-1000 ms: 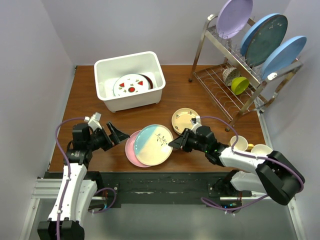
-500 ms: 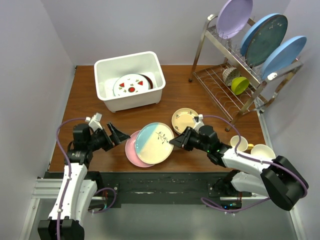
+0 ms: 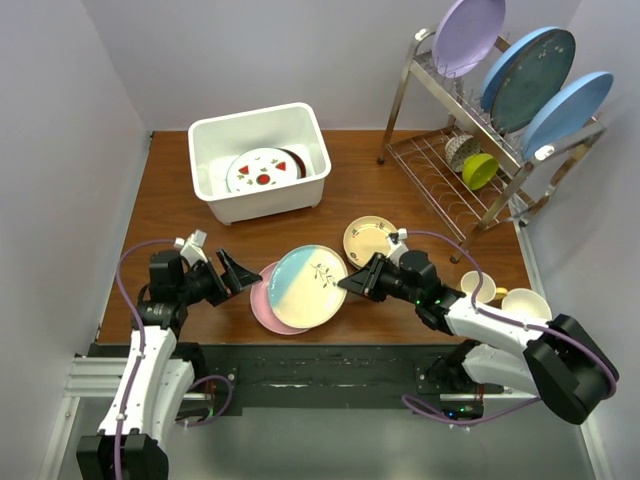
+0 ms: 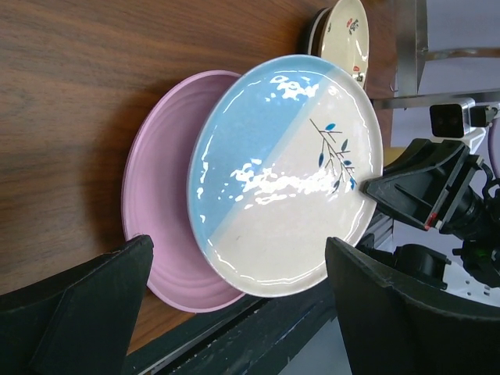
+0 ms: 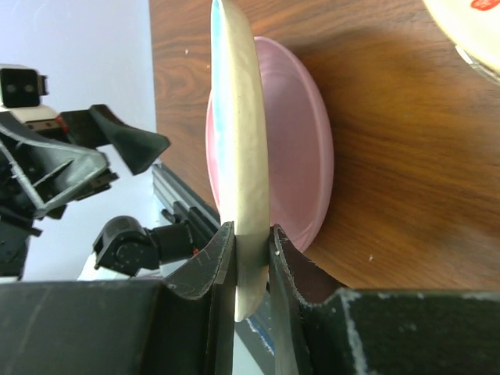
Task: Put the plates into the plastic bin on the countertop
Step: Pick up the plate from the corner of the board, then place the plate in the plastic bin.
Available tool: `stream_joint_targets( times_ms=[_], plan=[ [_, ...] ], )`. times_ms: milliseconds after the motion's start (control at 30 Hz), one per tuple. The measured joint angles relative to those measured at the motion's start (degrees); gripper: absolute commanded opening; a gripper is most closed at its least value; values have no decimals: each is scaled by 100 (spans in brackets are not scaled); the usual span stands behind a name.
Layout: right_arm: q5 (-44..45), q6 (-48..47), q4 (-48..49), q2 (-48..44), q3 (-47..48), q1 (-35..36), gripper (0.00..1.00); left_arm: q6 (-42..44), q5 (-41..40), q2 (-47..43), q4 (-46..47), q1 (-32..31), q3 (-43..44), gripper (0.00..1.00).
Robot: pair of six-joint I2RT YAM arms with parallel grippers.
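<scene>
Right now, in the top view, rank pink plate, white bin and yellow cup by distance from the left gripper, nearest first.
1. Pink plate, beside the left gripper.
2. White bin, farther back.
3. Yellow cup, in the far-right rack.

Top view, clock read from the pale blue plate (image 3: 305, 285). At 9, a clear gap to the left tool (image 3: 236, 277), jaws wide. At 3, the right tool (image 3: 350, 285) blocks the rim. At 12, bare table (image 3: 180, 220) up to the plastic bin (image 3: 265, 205) wall. At 1, the tan plate (image 3: 368, 240) crowds.
</scene>
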Motion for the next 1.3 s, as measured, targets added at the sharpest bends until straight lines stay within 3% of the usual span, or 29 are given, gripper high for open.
stream_joint_targets(
  times_ms=[733,1133,1300],
  plan=[
    [-455,442,706,28,74,0,0,-133,70,-31,197,-33,-101,94],
    [-997,863,1954,551,173,0,0,-457,247,-94,656,-190,-372,77],
    [-1106,1075,2424,885,173,-11,0,-542,306,-92,890,-323,-372,65]
  ],
)
